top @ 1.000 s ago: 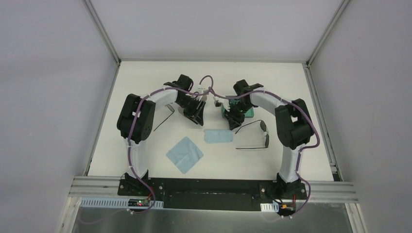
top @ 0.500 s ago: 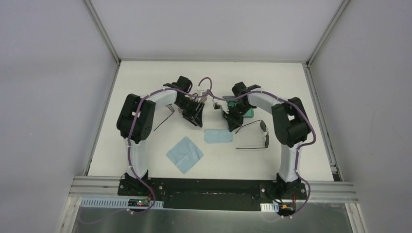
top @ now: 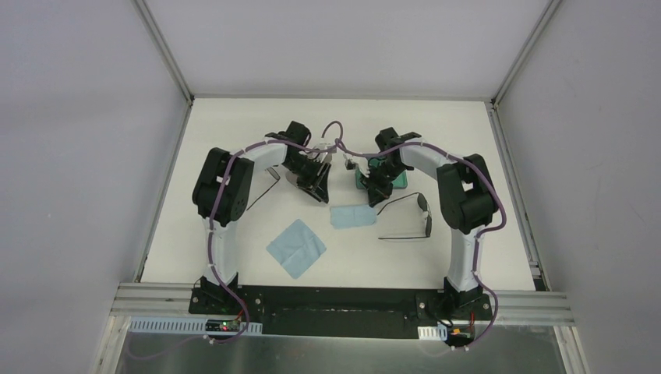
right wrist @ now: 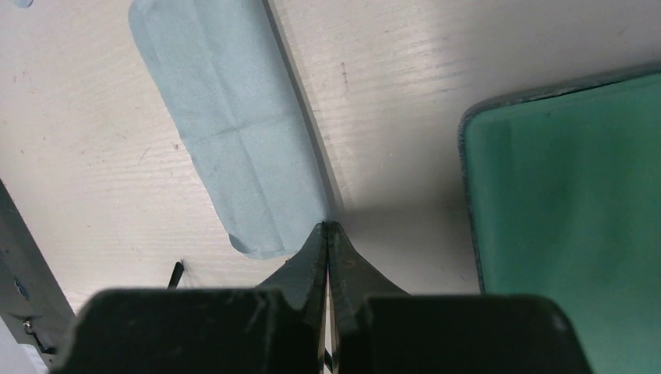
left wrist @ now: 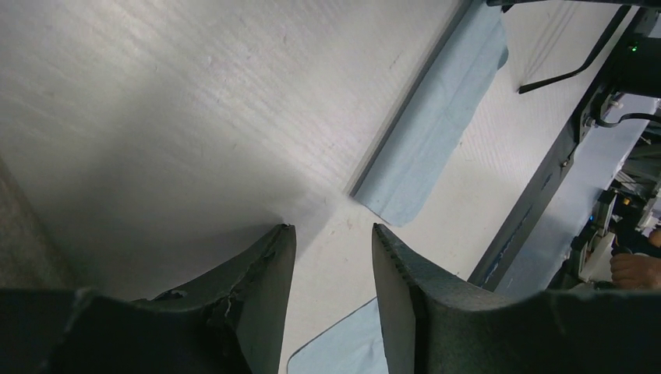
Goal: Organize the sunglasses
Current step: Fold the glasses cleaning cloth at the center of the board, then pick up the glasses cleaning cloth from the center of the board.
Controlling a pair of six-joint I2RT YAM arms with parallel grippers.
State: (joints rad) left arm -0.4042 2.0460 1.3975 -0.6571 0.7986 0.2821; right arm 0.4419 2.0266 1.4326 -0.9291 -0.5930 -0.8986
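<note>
We see sunglasses (top: 425,224) lying open on the surface (top: 351,257) by the right arm — thin black wire, dark lenses. Left fingers (left wrist: 277,249) slightly apart, empty — right fingers (right wrist: 328,238) pressed together.

There are two pairs: the right sunglasses (top: 425,224) lie in full view, while of the left sunglasses (top: 269,184) only one thin black temple and part of a lens show beside the left arm (top: 226,187). There are two light blue cloths, the square cloth (top: 296,248) and the folded cloth (top: 352,216), and one green case (top: 399,181) can be seen. The robot arms number two, the left arm and the right arm (top: 468,195).
</note>
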